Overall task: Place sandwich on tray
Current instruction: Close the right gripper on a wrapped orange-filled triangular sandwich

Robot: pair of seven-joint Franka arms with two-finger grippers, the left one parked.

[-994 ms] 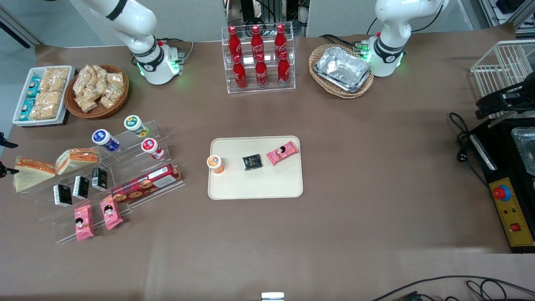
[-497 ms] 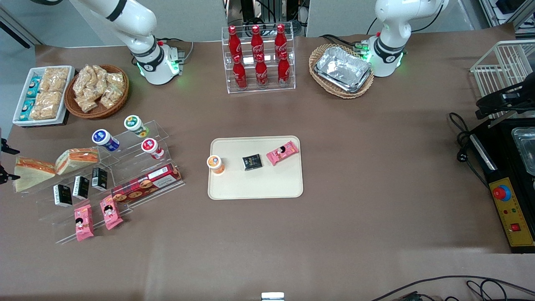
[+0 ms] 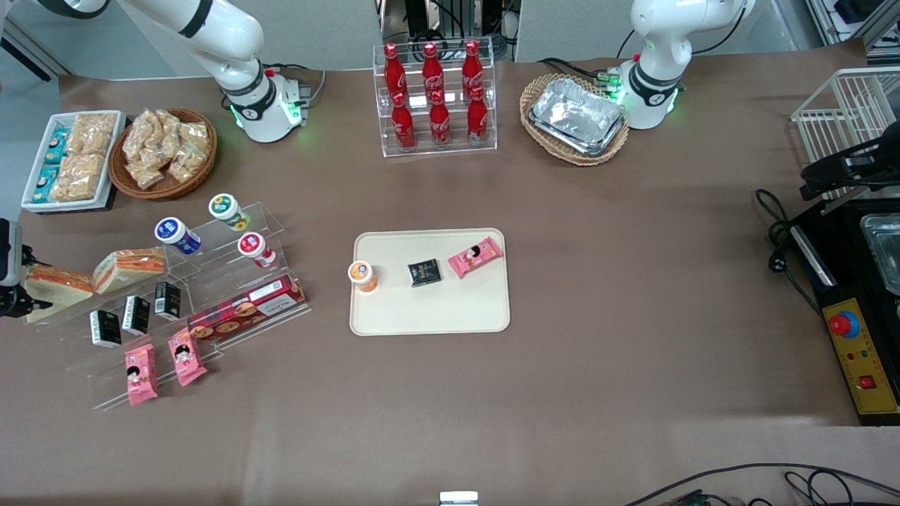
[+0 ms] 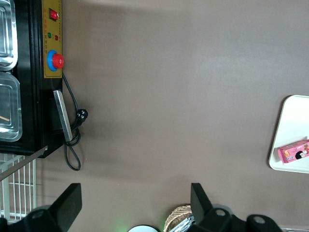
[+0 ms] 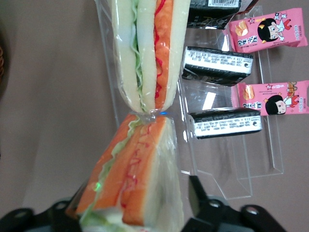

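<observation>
The sandwich [image 3: 55,289], a clear-wrapped wedge with a pale bread face and a thin orange edge, lies on the clear acrylic stand at the working arm's end of the table. In the right wrist view its orange and green filling end [image 5: 135,169] sits between my fingers. My gripper [image 3: 22,281] is at the sandwich, open, with one finger on each side [image 5: 134,215]; one fingertip [image 5: 197,192] stands a little apart from the wrap. The cream-beige tray [image 3: 429,316] lies at the table's middle, away from the gripper.
A second wedge with thick filling [image 3: 130,267] lies end to end with the sandwich. The acrylic stand [image 3: 232,330] holds black packets, pink packets, a biscuit box and small cups. On the tray are an orange cup [image 3: 363,275], a black packet and a pink packet.
My gripper has come down a little at the working arm's edge of the front view and now straddles the end of the sandwich. The sandwich has not moved.
</observation>
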